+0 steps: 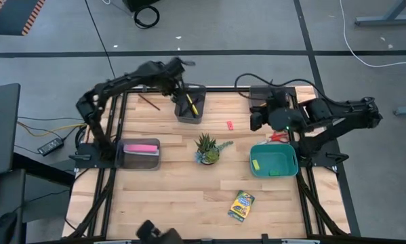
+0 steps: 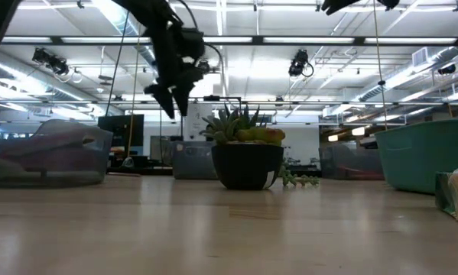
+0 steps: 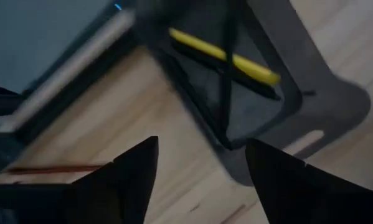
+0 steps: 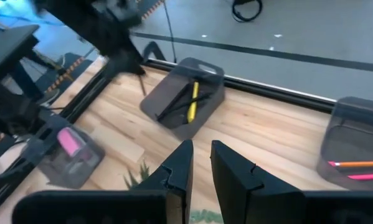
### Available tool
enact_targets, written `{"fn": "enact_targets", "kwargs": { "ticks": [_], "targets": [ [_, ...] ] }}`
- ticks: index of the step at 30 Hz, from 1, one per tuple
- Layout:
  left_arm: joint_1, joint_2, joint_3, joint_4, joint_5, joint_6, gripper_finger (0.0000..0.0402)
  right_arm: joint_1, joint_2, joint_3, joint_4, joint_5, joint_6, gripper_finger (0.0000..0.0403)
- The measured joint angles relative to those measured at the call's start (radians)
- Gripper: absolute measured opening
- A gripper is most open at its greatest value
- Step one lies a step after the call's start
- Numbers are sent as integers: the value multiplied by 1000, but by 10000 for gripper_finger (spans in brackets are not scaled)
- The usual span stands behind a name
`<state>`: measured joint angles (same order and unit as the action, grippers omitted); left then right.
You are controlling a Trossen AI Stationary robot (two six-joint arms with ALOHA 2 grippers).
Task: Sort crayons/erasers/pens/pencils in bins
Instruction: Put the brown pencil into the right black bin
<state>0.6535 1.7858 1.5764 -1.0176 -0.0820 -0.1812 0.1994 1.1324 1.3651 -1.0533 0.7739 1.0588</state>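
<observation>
Yellow pen (image 1: 192, 104) lengthwise along the dark bin (image 1: 189, 108), under the left end effector (image 1: 177, 76), fingers spread, empty.

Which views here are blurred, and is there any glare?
Left wrist view: motion-smeared, the yellow pen and dark bin streaked. Right wrist view: the left arm is blurred, the bin sharp. Low view: bright ceiling lights silhouette the plant. High view: evenly lit, no glare.

No lettering here can be read. The crayon box (image 1: 241, 205) carries yellow-and-green print, but its words are too small to make out.
</observation>
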Motion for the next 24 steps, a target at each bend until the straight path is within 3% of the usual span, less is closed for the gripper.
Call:
{"fn": "enact_targets", "kwargs": {
  "ticks": [7,12,17,24],
  "targets": [
    [153,-65,-1,-108,-3,-27,178,-128,0,0,8,-119,-81,65],
    [229,-64,-88,-74,-1,-219,144,-207,3,0,19,-250,-215,65],
    [266,-65,-216,-74,5,-489,147,-252,3,0,28,-341,-366,65],
    [236,-64,-324,-62,12,-662,181,-295,3,0,33,-463,-479,65]
  ]
}}
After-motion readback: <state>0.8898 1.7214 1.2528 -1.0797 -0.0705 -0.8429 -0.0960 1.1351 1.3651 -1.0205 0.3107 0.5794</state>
